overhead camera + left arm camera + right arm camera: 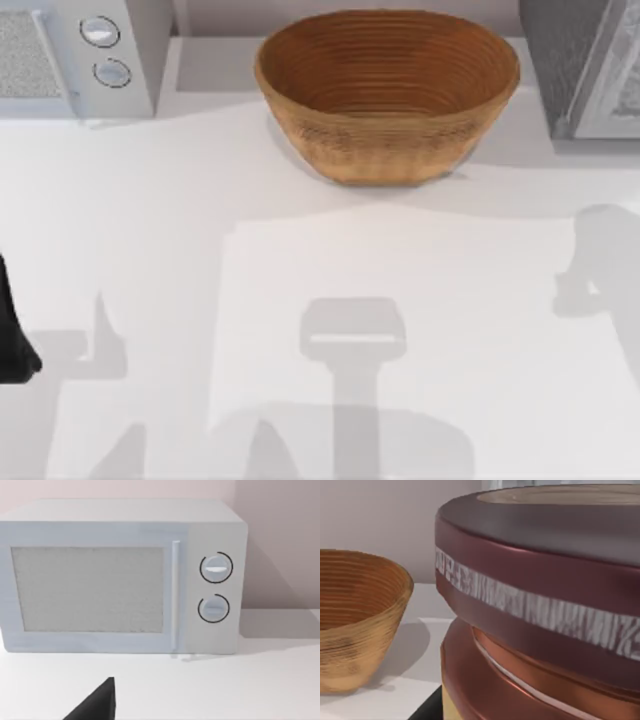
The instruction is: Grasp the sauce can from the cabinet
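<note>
The sauce can [540,605] sits very close in the right wrist view, with a maroon top, a pale patterned band and a coppery red rim above a tan body. My right gripper [431,709] shows as a dark sliver against the can's lower side and holds it. The cabinet [585,65] stands at the table's back right corner. My left arm [10,340] is parked at the table's left edge.
A big brown woven bowl [385,90] stands at the back middle of the table, to one side of the can [355,620]. A white microwave [80,55] fills the back left corner, and my left wrist camera faces it [120,577].
</note>
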Robot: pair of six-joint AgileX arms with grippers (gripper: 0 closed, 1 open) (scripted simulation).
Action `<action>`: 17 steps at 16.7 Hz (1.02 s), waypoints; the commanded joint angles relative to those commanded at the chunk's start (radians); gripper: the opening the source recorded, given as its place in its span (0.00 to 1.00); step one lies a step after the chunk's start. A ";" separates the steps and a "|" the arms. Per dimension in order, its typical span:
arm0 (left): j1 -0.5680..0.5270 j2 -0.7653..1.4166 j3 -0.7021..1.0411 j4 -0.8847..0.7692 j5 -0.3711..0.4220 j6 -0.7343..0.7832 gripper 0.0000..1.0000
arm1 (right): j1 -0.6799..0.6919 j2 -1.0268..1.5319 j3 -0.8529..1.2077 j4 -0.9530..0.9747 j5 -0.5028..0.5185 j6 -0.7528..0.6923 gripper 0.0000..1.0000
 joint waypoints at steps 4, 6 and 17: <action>0.000 0.000 0.000 0.000 0.000 0.000 1.00 | -0.045 -0.259 -0.375 0.177 -0.097 -0.016 0.00; 0.000 0.000 0.000 0.000 0.000 0.000 1.00 | -0.086 -0.369 -0.502 0.260 -0.125 -0.022 0.00; 0.000 0.000 0.000 0.000 0.000 0.000 1.00 | -0.165 -0.484 -0.632 0.371 -0.146 -0.005 0.00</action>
